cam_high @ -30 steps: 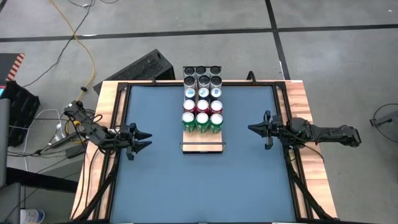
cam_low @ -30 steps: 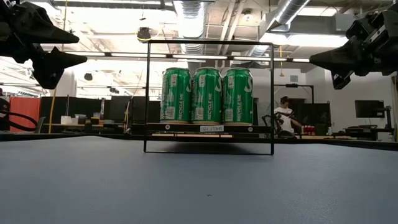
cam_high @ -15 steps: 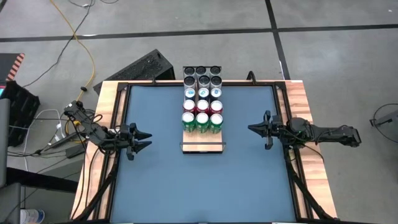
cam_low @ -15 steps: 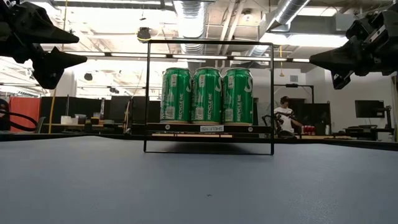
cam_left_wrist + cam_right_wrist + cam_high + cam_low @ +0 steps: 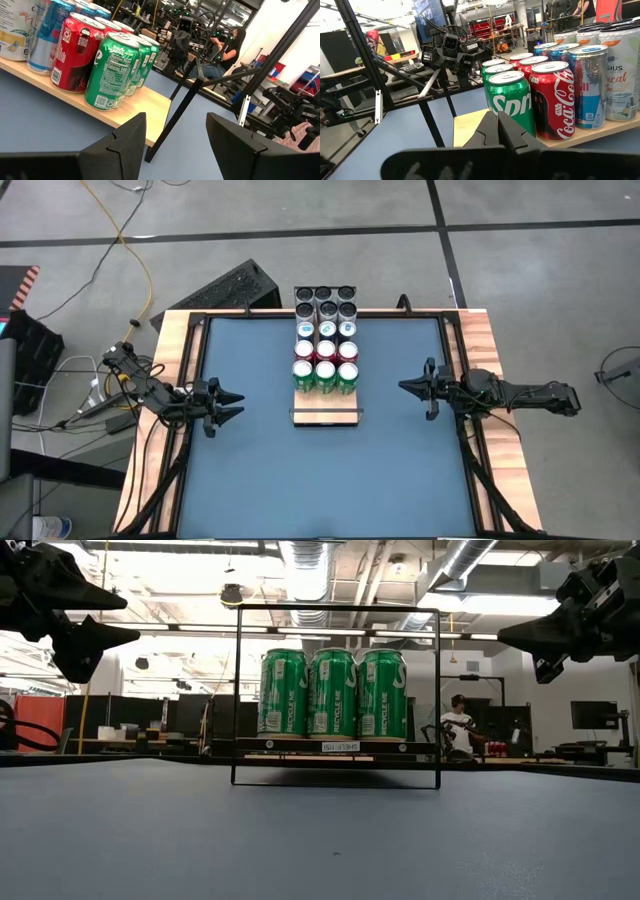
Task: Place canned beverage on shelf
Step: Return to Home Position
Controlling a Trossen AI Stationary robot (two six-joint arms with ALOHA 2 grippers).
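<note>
Left gripper (image 5: 236,404): at the table's (image 5: 300,480) left edge, fingers apart, empty.

Green cans (image 5: 325,375): three abreast on the shelf (image 5: 325,415), squared against the red cans (image 5: 324,351).

Right gripper (image 5: 403,386): near the right edge, fingers pressed together, empty.

Both grippers appear parked clear.

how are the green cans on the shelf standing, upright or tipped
Upright: all three green soda cans stand side by side on the shelf, tops level in the low view.
</note>
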